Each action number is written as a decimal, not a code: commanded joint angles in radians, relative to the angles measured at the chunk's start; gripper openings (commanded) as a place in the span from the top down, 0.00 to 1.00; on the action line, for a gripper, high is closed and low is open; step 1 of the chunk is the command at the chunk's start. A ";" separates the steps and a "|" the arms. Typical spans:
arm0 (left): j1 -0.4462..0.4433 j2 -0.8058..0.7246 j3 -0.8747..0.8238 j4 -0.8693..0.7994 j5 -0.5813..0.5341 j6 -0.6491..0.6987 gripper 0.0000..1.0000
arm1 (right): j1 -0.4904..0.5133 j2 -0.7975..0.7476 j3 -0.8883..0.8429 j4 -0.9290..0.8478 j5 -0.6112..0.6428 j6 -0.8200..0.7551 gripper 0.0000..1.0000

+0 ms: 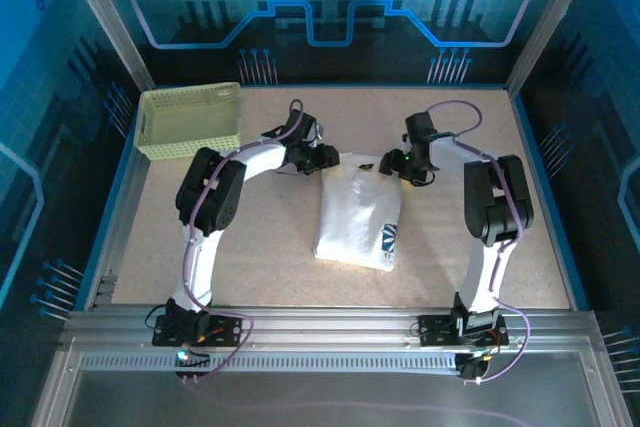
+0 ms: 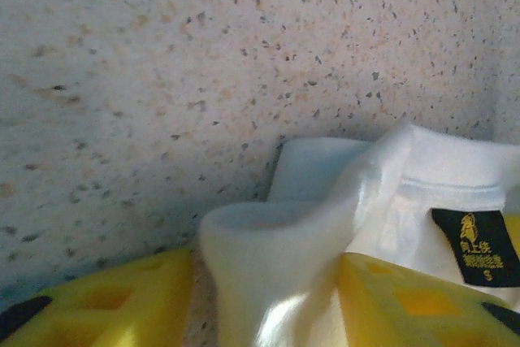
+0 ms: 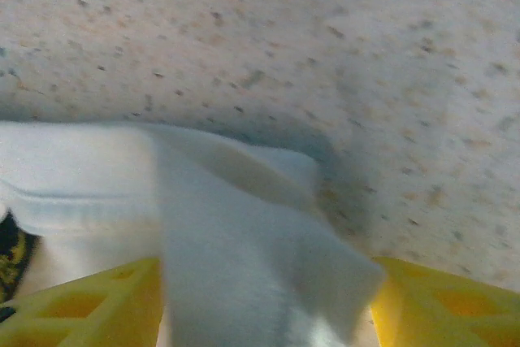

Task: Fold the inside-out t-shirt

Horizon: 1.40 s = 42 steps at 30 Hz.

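**A:** How do the left fingers [image 2: 97, 302] stand?

**B:** Apart, clamping nothing. A soft roll of the white t-shirt [image 2: 272, 258] lies in the gap between them. A sliver of speckled bench [image 2: 203, 79] shows between the roll and one finger. The black neck label [image 2: 475, 245] sits above the other finger.

**A:** And the right fingers [image 3: 77, 310]?

**B:** Spread too, and released as far as I can judge. A loose flap of the same cloth hangs across the gap and hides their inner faces, so I can't say whether it touches them.

**A:** Farther out?

**B:** From above, both pairs sit at one end of the shirt. It runs away from the fingertips toward the arm bases as a narrow folded bundle, with the blue graphic [image 1: 388, 238] at the corner farthest from them. A pale lattice basket [image 1: 190, 119] stands well apart, outward of the left fingers.

**A:** What could go wrong?

**B:** Snagging, mostly. Cloth sits inside both gaps, so a sideways or slanted retreat could hook the roll on a finger and peel the top layer open. The flap over the right gap looks likeliest to catch. The end at the fingers is also puffy and unpressed, and I'd guess it could spring up by itself. If one arm leaves before the other, any drag would skew the bundle.
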 commanded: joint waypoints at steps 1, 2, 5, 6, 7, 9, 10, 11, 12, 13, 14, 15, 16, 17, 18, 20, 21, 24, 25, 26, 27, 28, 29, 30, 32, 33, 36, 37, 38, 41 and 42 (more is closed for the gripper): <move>-0.009 0.052 0.015 0.039 0.081 -0.038 0.55 | 0.040 0.058 0.036 0.015 -0.047 0.007 0.35; -0.011 0.058 0.014 0.052 0.088 -0.047 0.56 | 0.050 0.069 0.046 0.012 -0.048 0.010 0.37; -0.020 0.075 0.015 0.078 0.108 -0.063 0.59 | 0.087 0.093 0.090 -0.022 -0.004 0.016 0.40; -0.024 0.078 0.017 0.081 0.110 -0.066 0.61 | 0.098 0.105 0.110 -0.047 0.021 0.018 0.40; -0.026 0.079 0.016 0.085 0.109 -0.068 0.62 | 0.105 0.118 0.127 -0.062 0.033 0.019 0.41; -0.027 0.082 0.012 0.095 0.115 -0.073 0.66 | 0.115 0.137 0.148 -0.074 0.041 0.026 0.45; -0.026 0.079 0.008 0.100 0.119 -0.076 0.67 | 0.119 0.140 0.152 -0.073 0.041 0.029 0.48; -0.026 0.075 0.003 0.105 0.122 -0.078 0.71 | 0.119 0.139 0.153 -0.068 0.038 0.033 0.52; -0.026 0.068 -0.003 0.112 0.124 -0.080 0.74 | 0.119 0.134 0.151 -0.061 0.036 0.035 0.58; -0.024 0.057 -0.013 0.122 0.125 -0.083 0.76 | 0.119 0.129 0.150 -0.058 0.036 0.036 0.63; -0.023 0.041 -0.027 0.132 0.124 -0.083 0.79 | 0.118 0.118 0.148 -0.053 0.039 0.034 0.69; -0.019 0.022 -0.042 0.146 0.120 -0.086 0.82 | 0.116 0.105 0.143 -0.046 0.042 0.032 0.74; -0.015 0.005 -0.057 0.159 0.120 -0.087 0.84 | 0.115 0.091 0.139 -0.042 0.041 0.027 0.77; -0.009 -0.017 -0.077 0.181 0.122 -0.094 0.87 | 0.110 0.074 0.133 -0.035 0.036 0.021 0.80; -0.001 -0.040 -0.095 0.200 0.125 -0.102 0.89 | 0.106 0.056 0.127 -0.028 0.026 0.014 0.84; 0.014 -0.084 -0.136 0.244 0.135 -0.122 0.93 | 0.098 0.017 0.112 -0.012 0.004 0.002 0.89; 0.023 -0.109 -0.156 0.269 0.138 -0.132 0.94 | 0.096 -0.009 0.103 -0.003 0.000 -0.003 0.91; 0.043 -0.183 -0.209 0.327 0.148 -0.153 0.97 | 0.091 -0.076 0.081 0.009 -0.017 -0.024 0.94; 0.048 -0.204 -0.223 0.342 0.148 -0.159 0.97 | 0.089 -0.093 0.077 0.012 -0.019 -0.029 0.94; 0.052 -0.226 -0.237 0.363 0.150 -0.167 0.99 | 0.088 -0.116 0.072 0.016 -0.022 -0.038 0.94; 0.058 -0.245 -0.250 0.382 0.156 -0.173 1.00 | 0.087 -0.132 0.069 0.016 -0.024 -0.044 0.95; 0.061 -0.262 -0.258 0.399 0.163 -0.179 1.00 | 0.084 -0.142 0.070 0.016 -0.027 -0.051 0.96; 0.065 -0.276 -0.262 0.411 0.169 -0.182 1.00 | 0.081 -0.155 0.071 0.015 -0.030 -0.055 0.96; 0.068 -0.288 -0.265 0.419 0.173 -0.184 1.00 | 0.078 -0.164 0.072 0.015 -0.039 -0.060 0.97; 0.073 -0.310 -0.270 0.436 0.175 -0.186 1.00 | 0.071 -0.180 0.078 0.018 -0.050 -0.065 0.99; 0.076 -0.319 -0.271 0.438 0.175 -0.186 1.00 | 0.068 -0.188 0.079 0.022 -0.056 -0.067 0.99; 0.092 -0.335 -0.258 0.445 0.184 -0.202 1.00 | 0.063 -0.209 0.104 0.022 -0.063 -0.078 1.00; 0.095 -0.336 -0.250 0.448 0.190 -0.208 1.00 | 0.061 -0.213 0.118 0.019 -0.065 -0.084 1.00; 0.100 -0.337 -0.235 0.449 0.193 -0.212 1.00 | 0.060 -0.215 0.141 0.015 -0.065 -0.090 1.00; 0.112 -0.325 -0.156 0.423 0.199 -0.209 1.00 | 0.053 -0.204 0.231 0.003 -0.064 -0.112 1.00; 0.116 -0.315 -0.115 0.404 0.199 -0.205 1.00 | 0.051 -0.193 0.270 -0.003 -0.061 -0.119 1.00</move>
